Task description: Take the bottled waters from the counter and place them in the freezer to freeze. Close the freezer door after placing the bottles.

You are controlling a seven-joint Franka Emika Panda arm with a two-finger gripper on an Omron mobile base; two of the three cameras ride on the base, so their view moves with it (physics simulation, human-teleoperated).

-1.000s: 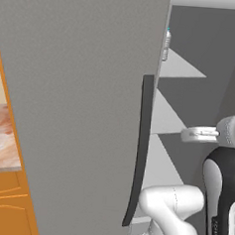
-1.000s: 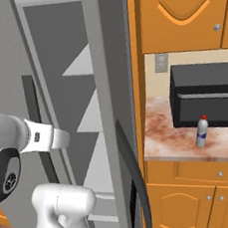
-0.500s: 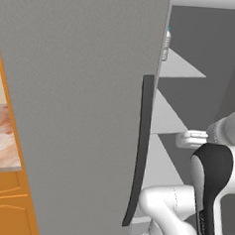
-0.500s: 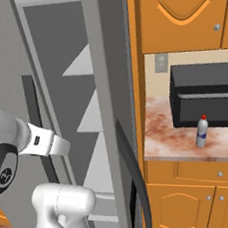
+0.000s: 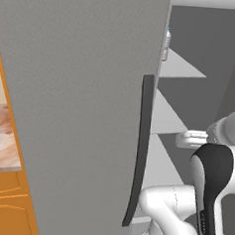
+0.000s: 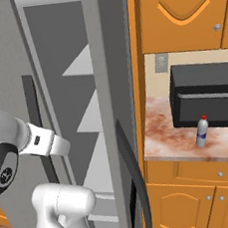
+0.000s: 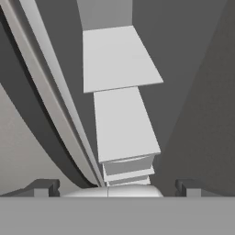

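Freezer (image 6: 81, 114) stood open in front of me, its grey interior and white shelves (image 7: 119, 57) stepping away from the hand camera. From that view I saw the gripper (image 7: 114, 187) with its two dark tips set far apart at the bottom edge and nothing between them, so it was wide and empty. The freezer door (image 5: 75, 111) took up most of the left base view as a flat grey panel swung toward me, with its long dark bar handle (image 5: 139, 151) running down near its edge. High up past that edge, a small pale object with a hint of light blue on top (image 5: 166, 43) looked like it could be one of the bottles resting on an upper shelf, though most of it was hidden behind the door and I could not be sure. From the right base view, the red-capped bottle (image 6: 202, 132) stood upright on the reddish marbled surface (image 6: 164, 140), just in front of the black microwave (image 6: 207, 100) and well apart from the freezer. The neighbouring grey door (image 6: 111, 96) stood between the open compartment and that surface, above orange cabinets (image 6: 195, 197).
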